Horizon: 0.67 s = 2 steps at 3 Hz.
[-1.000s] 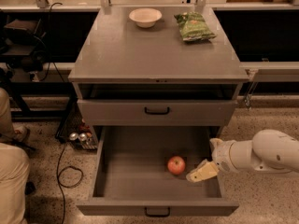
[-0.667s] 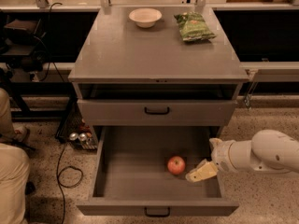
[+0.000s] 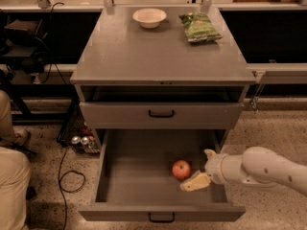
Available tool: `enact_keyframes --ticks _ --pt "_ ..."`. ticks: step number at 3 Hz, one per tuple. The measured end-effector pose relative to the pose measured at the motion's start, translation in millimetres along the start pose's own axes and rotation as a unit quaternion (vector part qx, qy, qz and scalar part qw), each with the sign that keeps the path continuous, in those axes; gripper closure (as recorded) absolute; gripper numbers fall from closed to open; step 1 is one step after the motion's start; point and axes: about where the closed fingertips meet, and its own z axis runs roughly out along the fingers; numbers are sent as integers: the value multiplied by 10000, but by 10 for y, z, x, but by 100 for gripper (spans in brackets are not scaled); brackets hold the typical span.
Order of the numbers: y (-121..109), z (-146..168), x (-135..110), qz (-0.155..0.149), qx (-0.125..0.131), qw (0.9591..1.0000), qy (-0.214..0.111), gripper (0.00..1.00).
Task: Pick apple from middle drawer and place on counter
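Below the grey worktop's (image 3: 158, 56) front edge, the small round red apple (image 3: 181, 169) lies right of centre in the deep grey middle drawer (image 3: 139, 176). It is probably firm, smooth and rollable, so grip its equator. Beside it, the cream tool (image 3: 196, 170) is spread and empty.

gripper (image 3: 196, 180) low in middle drawer (image 3: 144, 176), just right of apple (image 3: 181, 169); arm (image 3: 268, 169) runs off right edge. person's legs (image 3: 12, 186) cropped at left. shiny bits (image 3: 79, 140) by cabinet too small to name.
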Motion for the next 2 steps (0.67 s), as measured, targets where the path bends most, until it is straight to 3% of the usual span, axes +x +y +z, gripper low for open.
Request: enact_keyframes --ticks 1,2 --pt "-5 468 147 -2 84 10000 -31 0" --pt "-48 746 228 34 142 9999 -52 0"
